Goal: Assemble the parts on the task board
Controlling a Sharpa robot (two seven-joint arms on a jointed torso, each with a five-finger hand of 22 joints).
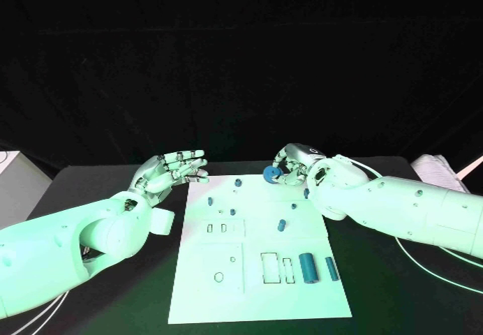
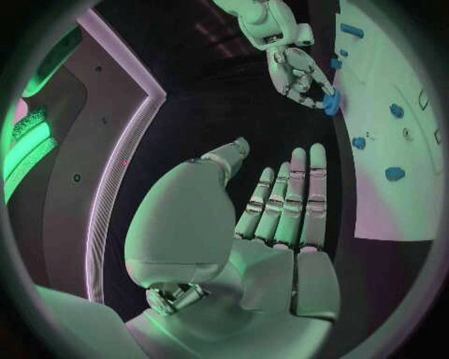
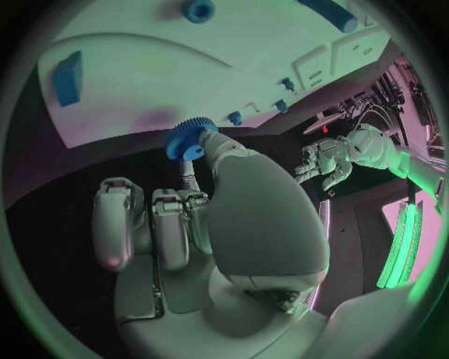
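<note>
The white task board point(image 1: 202, 293) lies mid-table. My right hand point(image 1: 300, 165) hovers over its far edge and pinches a blue toothed gear point(image 1: 271, 174) between thumb and finger; the gear point(image 3: 191, 139) shows at the fingertips in the right wrist view and again in the left wrist view, gear point(image 2: 331, 105). My left hand point(image 1: 177, 168) is raised beside the board's far left corner, fingers straight and apart, holding nothing; its palm point(image 2: 280, 224) is bare. Two blue cylinders point(image 1: 308, 269) lie near the board's right edge. Small blue pegs point(image 1: 282, 225) stand in the board's upper half.
A white box point(image 1: 10, 183) sits at the table's left edge and a pale object point(image 1: 439, 167) at the far right. Thin cables point(image 1: 423, 259) run under my right arm. A blue block point(image 3: 67, 78) and a blue ring point(image 3: 197, 10) sit on the board.
</note>
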